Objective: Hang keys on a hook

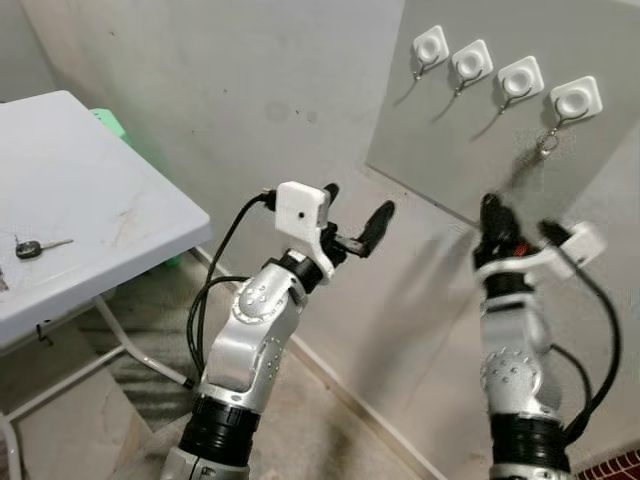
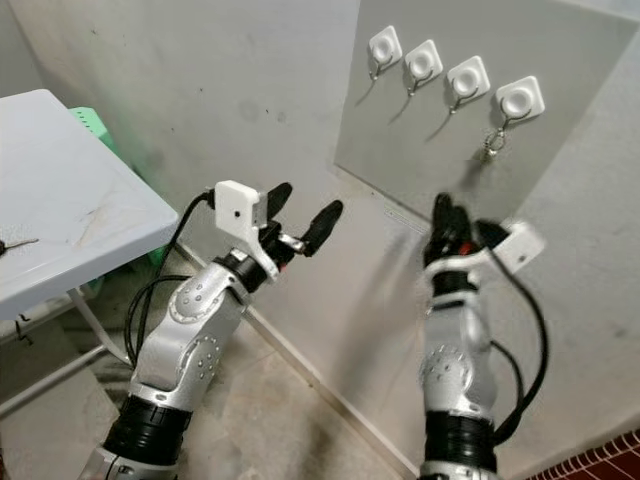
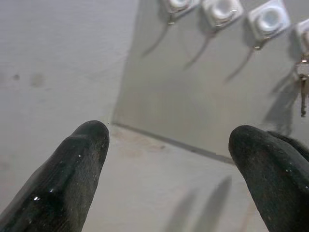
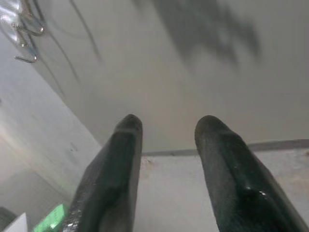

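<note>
Both end effectors are raised toward the wall, and neither holds anything. The right end effector [image 1: 520, 225] hangs with its fingers spread and empty just below the board [image 1: 470, 170] that carries four white hooks [image 1: 520, 78]. The left end effector [image 1: 358, 220] is likewise spread wide and empty, pointing at the wall beside the board's lower corner.

One set of keys [image 1: 549, 142] already hangs from the hook [image 1: 575, 100] at the right end of the row; the other three hooks look bare. A second key [image 1: 35, 247] lies on the white tabletop [image 1: 90, 190], near its left edge and well apart from both arms.

Judging by this, the hanging step for the first keys looks finished, with the right arm free of the hook. If the key on the tabletop is also to be hung, the next move calls for turning toward the tabletop, bringing an open end effector down over the key, and closing on it by its dark head so the ring or hole is free to slip over a bare hook.
</note>
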`<state>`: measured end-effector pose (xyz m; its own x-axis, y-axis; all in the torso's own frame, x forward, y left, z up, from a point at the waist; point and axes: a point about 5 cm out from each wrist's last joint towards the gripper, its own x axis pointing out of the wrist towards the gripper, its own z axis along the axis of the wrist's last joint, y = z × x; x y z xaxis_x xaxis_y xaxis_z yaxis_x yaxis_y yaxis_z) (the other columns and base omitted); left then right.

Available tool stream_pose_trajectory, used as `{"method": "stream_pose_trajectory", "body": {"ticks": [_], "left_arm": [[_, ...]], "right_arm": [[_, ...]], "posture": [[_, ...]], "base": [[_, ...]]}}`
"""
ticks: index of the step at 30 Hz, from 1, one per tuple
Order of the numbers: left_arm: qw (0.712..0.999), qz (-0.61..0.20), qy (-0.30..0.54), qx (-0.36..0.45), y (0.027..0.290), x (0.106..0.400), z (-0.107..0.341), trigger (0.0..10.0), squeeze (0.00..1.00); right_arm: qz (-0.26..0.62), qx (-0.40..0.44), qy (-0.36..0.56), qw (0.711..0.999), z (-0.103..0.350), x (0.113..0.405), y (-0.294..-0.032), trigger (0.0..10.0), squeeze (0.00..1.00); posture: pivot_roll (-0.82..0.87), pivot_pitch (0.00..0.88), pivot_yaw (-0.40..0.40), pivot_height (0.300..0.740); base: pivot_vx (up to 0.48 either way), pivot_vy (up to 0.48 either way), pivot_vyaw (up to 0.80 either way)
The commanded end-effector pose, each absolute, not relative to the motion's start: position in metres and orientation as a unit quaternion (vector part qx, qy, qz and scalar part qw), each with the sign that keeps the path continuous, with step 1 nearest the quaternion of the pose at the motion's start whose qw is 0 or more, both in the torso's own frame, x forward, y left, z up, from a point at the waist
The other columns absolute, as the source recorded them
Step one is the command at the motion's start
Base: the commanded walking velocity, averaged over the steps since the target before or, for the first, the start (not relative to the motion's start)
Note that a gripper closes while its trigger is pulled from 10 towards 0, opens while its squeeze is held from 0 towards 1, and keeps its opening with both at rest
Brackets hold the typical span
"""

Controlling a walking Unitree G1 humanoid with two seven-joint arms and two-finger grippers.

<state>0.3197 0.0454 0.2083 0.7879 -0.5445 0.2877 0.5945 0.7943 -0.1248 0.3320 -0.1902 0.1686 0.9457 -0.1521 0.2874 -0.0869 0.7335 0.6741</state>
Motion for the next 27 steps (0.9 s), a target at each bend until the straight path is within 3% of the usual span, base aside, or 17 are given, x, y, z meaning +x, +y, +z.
{"method": "stream_pose_trajectory", "body": {"ticks": [1,2,3,9,15,16,17,20,23,24,25,27], "left_arm": [[0.941,-0.301,-0.115,-0.105,0.045,0.319,0.205,10.0,0.00],[0.941,-0.300,-0.114,-0.106,0.045,0.319,0.205,10.0,0.00],[0.941,-0.300,-0.115,-0.106,0.045,0.319,0.205,10.0,0.00],[0.948,-0.281,-0.105,-0.109,0.049,0.321,0.196,10.0,0.00],[0.966,-0.224,-0.065,-0.114,0.070,0.327,0.163,10.0,0.00],[0.968,-0.212,-0.057,-0.121,0.075,0.327,0.157,10.0,0.00],[0.971,-0.193,-0.043,-0.132,0.082,0.327,0.147,10.0,0.00],[0.979,-0.160,-0.023,-0.124,0.095,0.326,0.129,10.0,0.00],[0.984,-0.119,-0.007,-0.135,0.113,0.321,0.111,10.0,0.00],[0.984,-0.115,-0.005,-0.134,0.116,0.320,0.108,10.0,0.00],[0.985,-0.113,-0.004,-0.134,0.117,0.320,0.107,10.0,0.00],[0.986,-0.099,0.004,-0.134,0.126,0.314,0.095,10.0,0.00]], "right_arm": [[-0.009,0.370,-0.178,0.912,0.174,0.332,-0.193,10.0,0.45],[-0.008,0.364,-0.179,0.914,0.174,0.332,-0.192,10.0,0.45],[-0.007,0.351,-0.176,0.920,0.174,0.333,-0.190,10.0,0.00],[0.001,0.312,-0.160,0.937,0.163,0.330,-0.186,10.0,0.00],[-0.009,0.284,-0.115,0.952,0.131,0.319,-0.188,10.0,0.00],[-0.005,0.274,-0.109,0.956,0.125,0.316,-0.187,10.0,0.35],[-0.002,0.257,-0.099,0.961,0.117,0.312,-0.187,10.0,0.99],[0.001,0.228,-0.080,0.970,0.103,0.303,-0.188,10.0,1.00],[0.002,0.142,-0.052,0.988,0.085,0.291,-0.190,10.0,1.00],[0.005,0.130,-0.047,0.990,0.083,0.289,-0.189,10.0,0.56],[0.007,0.125,-0.045,0.991,0.081,0.288,-0.189,10.0,0.00],[0.008,0.085,-0.019,0.996,0.068,0.278,-0.189,10.0,0.00]], "posture": [[-0.01,0.028,-0.068,0.740],[-0.01,0.028,-0.068,0.740],[-0.01,0.024,-0.067,0.740],[-0.01,0.027,-0.066,0.740],[-0.01,0.040,-0.058,0.740],[-0.01,0.040,-0.058,0.740],[-0.01,0.039,-0.057,0.740],[-0.01,0.036,-0.055,0.740],[-0.02,0.030,-0.053,0.740],[-0.02,0.030,-0.053,0.740],[-0.02,0.029,-0.052,0.740],[-0.02,0.026,-0.052,0.740]], "base": [[0.000,0.000,0.00],[0.000,0.000,0.00],[0.000,0.000,0.00],[0.000,0.000,0.00],[0.000,0.000,0.00],[0.000,0.000,0.00],[0.000,0.000,0.00],[0.000,0.000,0.00],[0.000,0.000,0.00],[0.000,0.000,0.00],[0.000,0.000,0.00],[0.000,0.000,0.00]]}}
